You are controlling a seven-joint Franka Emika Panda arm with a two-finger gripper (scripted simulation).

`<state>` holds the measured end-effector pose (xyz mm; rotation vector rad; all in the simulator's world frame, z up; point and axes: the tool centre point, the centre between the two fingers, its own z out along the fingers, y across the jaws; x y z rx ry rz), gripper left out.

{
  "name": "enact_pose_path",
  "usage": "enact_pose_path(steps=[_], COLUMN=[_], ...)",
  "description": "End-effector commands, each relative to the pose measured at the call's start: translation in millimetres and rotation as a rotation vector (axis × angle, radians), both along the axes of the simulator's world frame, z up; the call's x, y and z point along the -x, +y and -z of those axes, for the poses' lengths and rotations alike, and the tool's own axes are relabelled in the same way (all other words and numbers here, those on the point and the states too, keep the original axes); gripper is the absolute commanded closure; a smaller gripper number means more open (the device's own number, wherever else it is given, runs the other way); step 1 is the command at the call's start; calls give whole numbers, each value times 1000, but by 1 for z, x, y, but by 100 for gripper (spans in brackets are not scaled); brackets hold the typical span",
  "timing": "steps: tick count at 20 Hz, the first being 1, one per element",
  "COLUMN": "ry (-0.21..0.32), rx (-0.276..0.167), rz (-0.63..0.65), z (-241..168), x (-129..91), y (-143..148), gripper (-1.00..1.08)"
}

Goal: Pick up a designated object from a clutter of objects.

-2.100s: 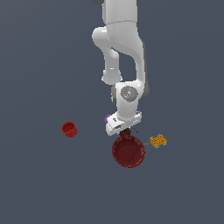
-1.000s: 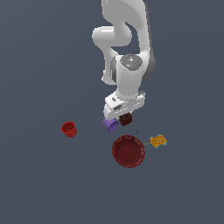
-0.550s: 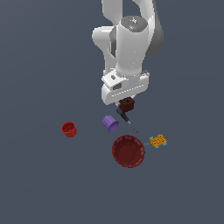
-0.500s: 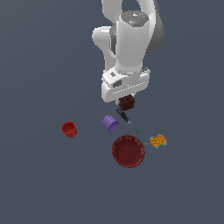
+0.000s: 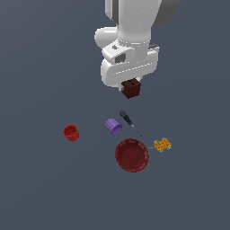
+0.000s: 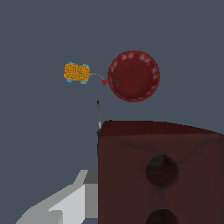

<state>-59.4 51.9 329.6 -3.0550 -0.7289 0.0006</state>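
On the dark grey bench point(image 5: 36, 188), going from the exterior view's left to its right, sit a small bright red cup point(image 5: 71, 133), a purple cup point(image 5: 113, 126) lying on its side, a black-and-blue screwdriver point(image 5: 127, 119), a large dark red bowl point(image 5: 131, 155) and a small orange waffle-like piece point(image 5: 162, 144). Above them the white arm's tool point(image 5: 131, 91) is clenched on a small dark reddish-brown block with dark holes point(image 5: 132, 88), held well clear of the bench. In the wrist view this block point(image 6: 159, 175) fills the foreground.
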Motion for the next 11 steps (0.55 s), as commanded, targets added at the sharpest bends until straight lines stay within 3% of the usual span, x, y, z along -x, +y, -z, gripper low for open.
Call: enact_pose_path(steps=[1,11], ry=[-1,-1], rx=[0,1], rz=[0,1], z=[-15,-37], x=[1,1], y=[-1,-2], gripper=[108,108])
